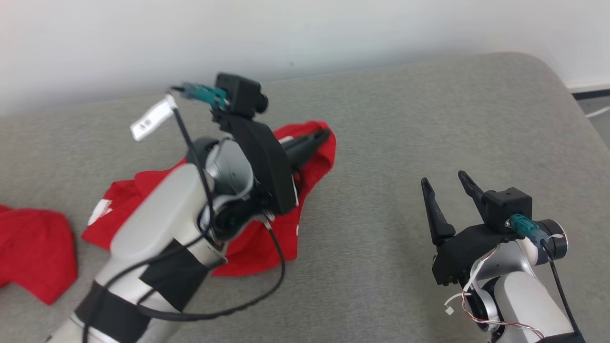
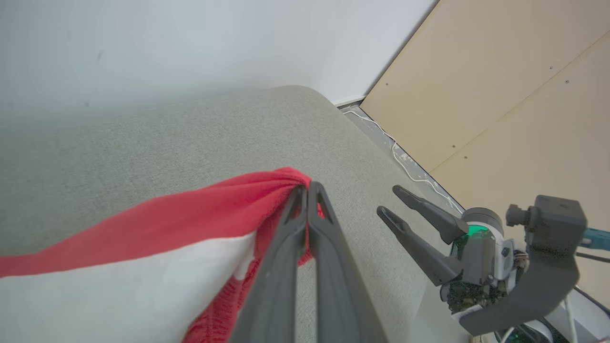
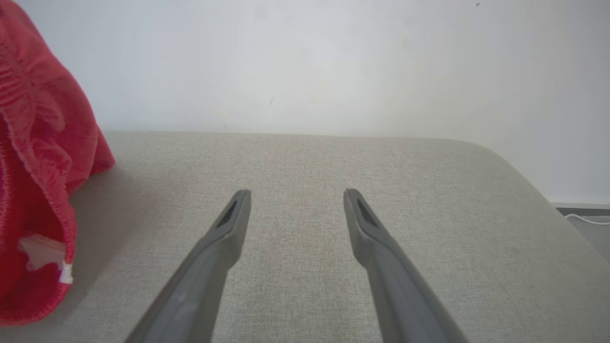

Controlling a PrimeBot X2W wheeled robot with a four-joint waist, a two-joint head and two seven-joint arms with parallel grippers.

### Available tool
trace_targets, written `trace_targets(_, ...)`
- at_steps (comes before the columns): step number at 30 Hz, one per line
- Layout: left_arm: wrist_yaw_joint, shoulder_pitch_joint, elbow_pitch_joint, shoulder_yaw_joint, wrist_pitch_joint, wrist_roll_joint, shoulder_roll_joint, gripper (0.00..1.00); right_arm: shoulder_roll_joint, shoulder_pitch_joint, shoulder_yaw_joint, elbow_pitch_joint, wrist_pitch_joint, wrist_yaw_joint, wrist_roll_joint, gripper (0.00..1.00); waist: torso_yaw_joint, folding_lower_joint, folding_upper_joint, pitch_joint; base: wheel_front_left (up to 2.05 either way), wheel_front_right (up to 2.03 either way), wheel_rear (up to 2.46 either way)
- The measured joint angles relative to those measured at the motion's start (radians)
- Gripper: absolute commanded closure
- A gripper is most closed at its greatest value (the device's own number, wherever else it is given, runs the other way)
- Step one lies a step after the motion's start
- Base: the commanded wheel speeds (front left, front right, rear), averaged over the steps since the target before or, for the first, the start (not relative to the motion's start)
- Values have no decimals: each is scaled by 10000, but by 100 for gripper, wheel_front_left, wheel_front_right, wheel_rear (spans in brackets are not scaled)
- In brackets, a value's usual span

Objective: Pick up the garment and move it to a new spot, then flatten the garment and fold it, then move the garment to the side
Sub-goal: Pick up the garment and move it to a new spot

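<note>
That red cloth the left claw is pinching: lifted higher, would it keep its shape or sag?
Probably sag: the red garment bunches into gathers where the left gripper is shut on it. Likely light, since a fingertip pinch holds an edge up. It may drag on the woven grey cushion.

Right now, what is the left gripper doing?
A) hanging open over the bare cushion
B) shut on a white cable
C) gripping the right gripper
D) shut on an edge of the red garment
D: in the left wrist view the left gripper is closed tight on a bunched edge of the red garment.
</note>
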Motion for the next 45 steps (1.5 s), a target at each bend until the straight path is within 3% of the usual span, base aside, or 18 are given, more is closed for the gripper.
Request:
trace_targets(6, 0, 779, 391, -732, -320, -6, -644, 100, -15, 55, -117, -67, -142, -75, 29, 0, -672, 0, 0, 165, 0, 0, 0)
trace_targets(11, 0, 1194, 863, -1227, -761, -21, -815, 100, -4, 62, -163, -52, -194, -88, 42, 0, -850, 0, 1, 399, 0, 0, 0)
trace_targets(15, 0, 1190, 1177, -1507, -1020, -2, -796, 73, 73, -70, -25, -10, -251, -88, 42, 0, -779, 1, 0, 432, 0, 0, 0)
trace_targets(16, 0, 1180, 1221, -1578, -1032, -4, -794, 57, 94, -76, -29, -4, -257, -88, 42, 0, -755, 1, 0, 426, 0, 0, 0)
trace_targets(17, 0, 1177, 1254, -1689, -1097, -2, -796, 0, 94, -76, -33, 29, -263, -88, 42, 0, -726, 1, 0, 416, 0, 0, 0)
trace_targets(33, 0, 815, 1290, -2033, -2890, 512, -771, 0, 42, 70, -155, 545, -476, -81, 173, 0, -77, 1, 0, -201, 0, 0, 0)
trace_targets(37, 69, 919, 1327, -2059, -3482, 984, -357, 0, 50, 292, -119, 554, -527, -65, 251, 0, 137, 1, 1, -390, 0, 0, 0)
trace_targets(45, 920, 1862, 1172, -1916, -4723, 1647, 708, 0, 115, 757, -67, 412, -616, 71, 368, 0, 502, 0, 0, -755, 0, 0, 0)
